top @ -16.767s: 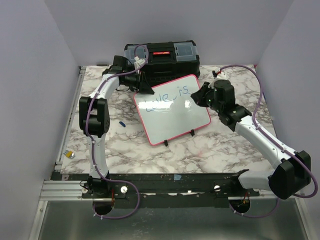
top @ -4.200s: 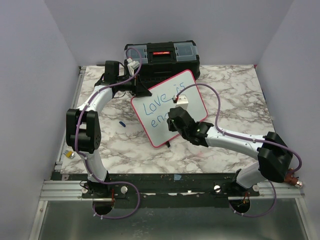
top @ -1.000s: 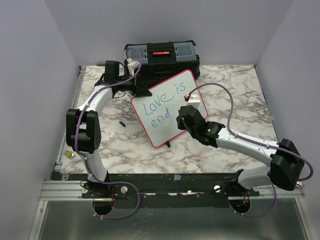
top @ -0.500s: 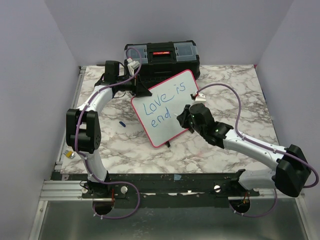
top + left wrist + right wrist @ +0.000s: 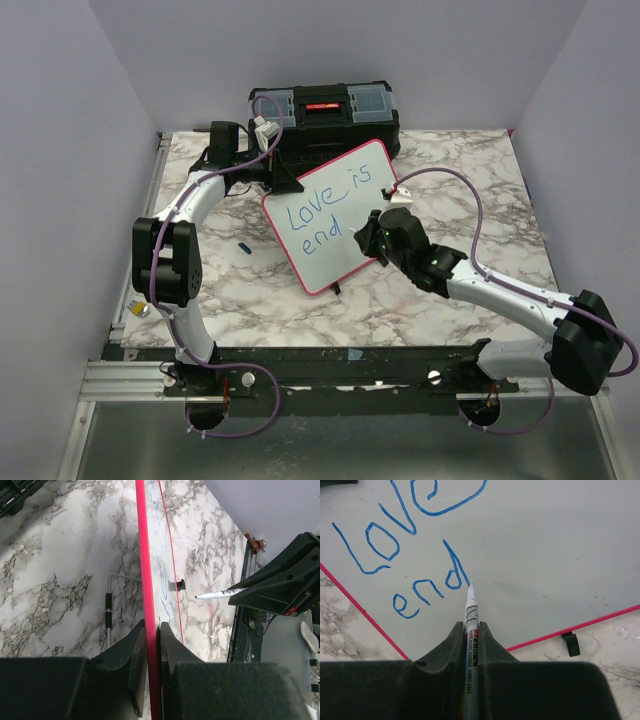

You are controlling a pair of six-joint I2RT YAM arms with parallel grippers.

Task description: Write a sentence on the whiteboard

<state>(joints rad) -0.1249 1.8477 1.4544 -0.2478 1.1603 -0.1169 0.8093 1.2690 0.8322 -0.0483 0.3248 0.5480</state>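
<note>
Right wrist view, your right gripper (image 5: 470, 630) clamped on a marker (image 5: 471, 605) — tip just ahead, by the "d" of the sentence (image 5: 456, 562), whiteboard (image 5: 545, 545) beneath — your left gripper (image 5: 152, 632) pinching its edge.

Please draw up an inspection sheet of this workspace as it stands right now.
Surface: marble-pattern table top.
Job's things: whiteboard standing tilted on the table; sentence in blue reads "Love is" over "end".
Clutter: black toolbox behind the board; small blue item to its left; small round item by the left rail.
End effectors: left end effector shut on the whiteboard's red frame; right end effector shut on a marker, tip at the foot of the "d".
Cables: purple cables run along both arms, one looping above the right arm.
Surroundings: plain pale walls; metal rail at the near edge.
</note>
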